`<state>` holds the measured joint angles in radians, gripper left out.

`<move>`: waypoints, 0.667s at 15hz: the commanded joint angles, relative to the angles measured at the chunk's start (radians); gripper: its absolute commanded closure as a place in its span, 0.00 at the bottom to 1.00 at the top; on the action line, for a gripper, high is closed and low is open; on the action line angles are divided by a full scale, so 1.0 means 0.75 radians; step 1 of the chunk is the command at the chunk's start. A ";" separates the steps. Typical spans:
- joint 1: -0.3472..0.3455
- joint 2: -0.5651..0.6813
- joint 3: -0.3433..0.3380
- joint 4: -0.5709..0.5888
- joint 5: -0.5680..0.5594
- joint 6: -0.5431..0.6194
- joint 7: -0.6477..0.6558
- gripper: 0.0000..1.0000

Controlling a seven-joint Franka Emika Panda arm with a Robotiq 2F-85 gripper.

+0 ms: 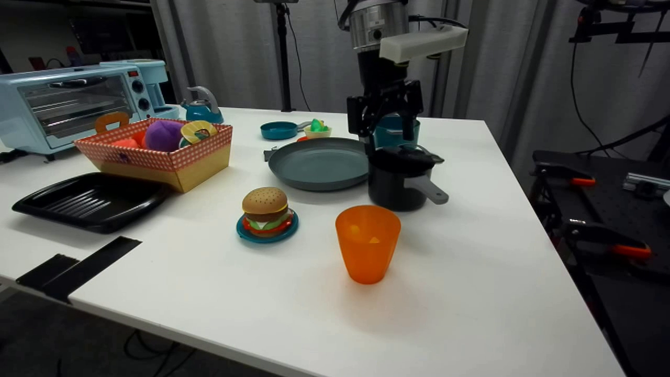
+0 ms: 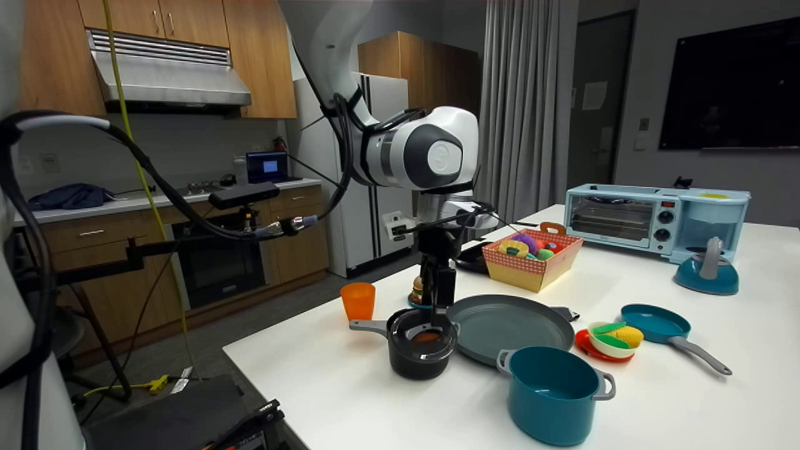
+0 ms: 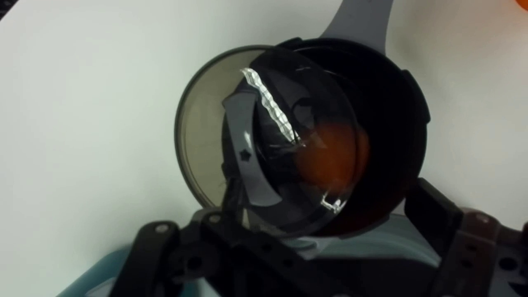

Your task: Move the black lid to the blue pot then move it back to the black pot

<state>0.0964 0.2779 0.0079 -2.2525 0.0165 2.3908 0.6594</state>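
Spanning wide and holding nothing, my black gripper seems set to take the curved grey grip of the round smoky-black see-through lid, or to nudge it square; it sits off-centre over the small black cylindrical pot, overhanging one side, apparently propped on the pot's rim; the lid looks glossy, streaked with glare, an orange shape showing through.

White table marked with black tape, toaster oven, kettle, checked basket and black tray set at one side, orange cup, teal saucer, grey plate, black pot, blue pot, teal frying pan and red saucer spread about.
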 commanded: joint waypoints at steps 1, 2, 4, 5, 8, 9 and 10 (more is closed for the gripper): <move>-0.004 0.001 -0.018 0.025 0.030 -0.053 -0.020 0.00; -0.004 0.003 -0.020 0.028 0.030 -0.055 -0.022 0.00; -0.002 0.010 -0.017 0.037 0.033 -0.060 -0.028 0.00; -0.001 0.012 -0.013 0.042 0.037 -0.064 -0.032 0.00; 0.003 0.009 -0.006 0.060 0.037 -0.084 -0.040 0.00; 0.006 -0.003 -0.007 0.072 0.028 -0.099 -0.034 0.00; 0.010 -0.015 -0.009 0.084 0.018 -0.112 -0.027 0.00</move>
<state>0.0984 0.2781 0.0036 -2.2352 0.0165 2.3677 0.6593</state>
